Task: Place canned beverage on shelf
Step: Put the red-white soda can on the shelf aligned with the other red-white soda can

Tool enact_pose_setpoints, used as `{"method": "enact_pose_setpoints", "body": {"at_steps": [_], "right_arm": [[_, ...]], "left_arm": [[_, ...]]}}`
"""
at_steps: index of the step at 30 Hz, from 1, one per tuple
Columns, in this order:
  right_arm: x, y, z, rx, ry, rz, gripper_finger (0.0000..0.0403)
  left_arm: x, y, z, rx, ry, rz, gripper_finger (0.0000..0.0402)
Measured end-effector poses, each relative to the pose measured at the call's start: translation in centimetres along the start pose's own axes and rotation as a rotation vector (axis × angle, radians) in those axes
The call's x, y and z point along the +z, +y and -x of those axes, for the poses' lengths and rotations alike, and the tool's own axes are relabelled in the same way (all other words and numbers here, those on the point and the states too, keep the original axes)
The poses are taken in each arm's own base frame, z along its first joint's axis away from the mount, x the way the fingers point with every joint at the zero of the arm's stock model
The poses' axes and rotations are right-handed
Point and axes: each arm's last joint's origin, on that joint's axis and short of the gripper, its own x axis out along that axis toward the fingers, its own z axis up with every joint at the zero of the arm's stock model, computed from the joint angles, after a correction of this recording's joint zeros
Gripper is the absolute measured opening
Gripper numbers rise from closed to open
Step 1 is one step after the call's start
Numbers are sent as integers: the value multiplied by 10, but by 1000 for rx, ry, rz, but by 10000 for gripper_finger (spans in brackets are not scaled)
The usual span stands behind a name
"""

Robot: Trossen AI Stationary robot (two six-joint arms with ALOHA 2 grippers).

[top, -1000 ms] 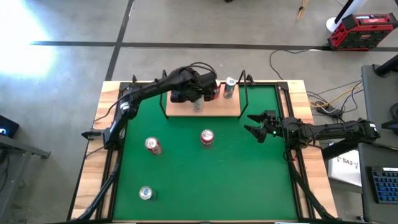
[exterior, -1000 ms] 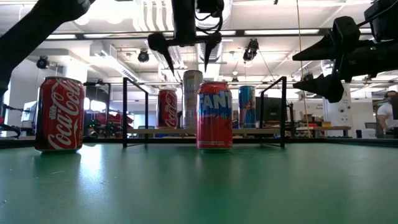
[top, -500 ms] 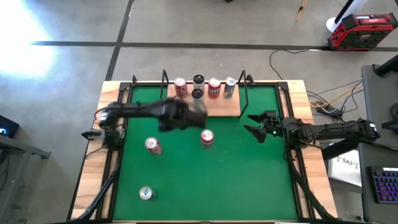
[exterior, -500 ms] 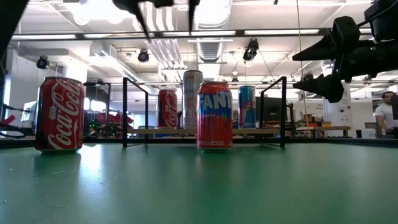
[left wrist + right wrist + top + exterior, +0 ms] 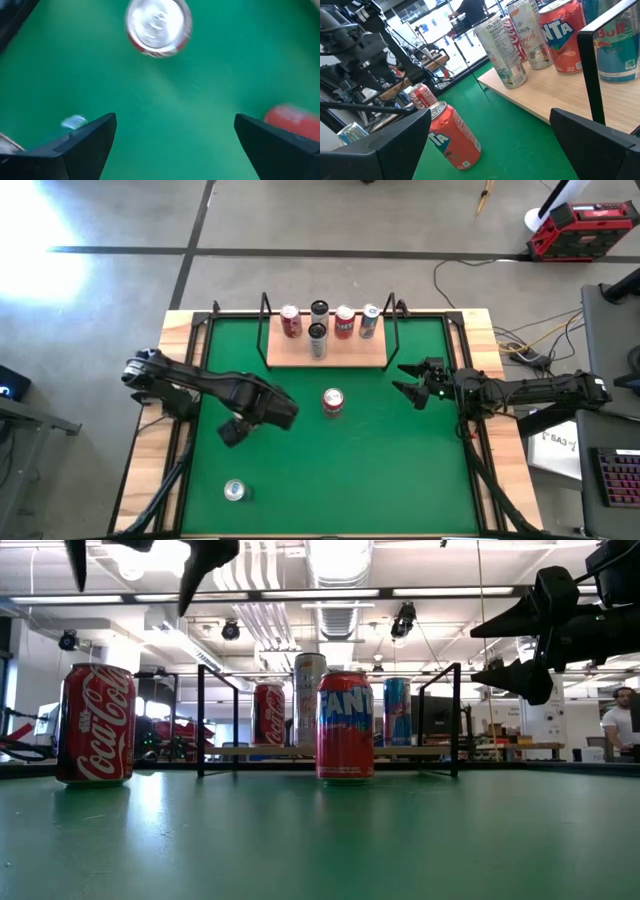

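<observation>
We see the left gripper (image 5: 231,432) hanging spread wide and empty over the green mat (image 5: 400,470), above a red can (image 5: 158,26) on the left. The shelf (image 5: 350,352) at the far edge carries five cans. The right gripper (image 5: 408,380), fingers apart and empty, waits right of the Fanta can (image 5: 333,401).

The left arm (image 5: 215,388) hides one red can (image 5: 96,725) from above; the can (image 5: 158,27) below its wrist is blurred.
</observation>
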Motion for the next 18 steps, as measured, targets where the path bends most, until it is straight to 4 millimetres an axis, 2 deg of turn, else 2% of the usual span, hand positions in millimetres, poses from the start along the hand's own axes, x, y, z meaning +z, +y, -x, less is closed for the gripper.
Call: {"method": "enact_pose_setpoints", "body": {"at_steps": [3, 6, 14, 18], "right_arm": [[0, 0, 0, 0, 0, 0, 400], [0, 0, 0, 0, 0, 0, 400], [0, 0, 0, 0, 0, 0, 400], [0, 0, 0, 0, -1, 0, 400]], "left_arm": [[3, 3, -6, 31, -13, 188, 389], [2, 4, -13, 51, -39, 302, 389], [11, 12, -41, 82, -156, 418, 389], [18, 15, -46, 55, -186, 457, 389]]}}
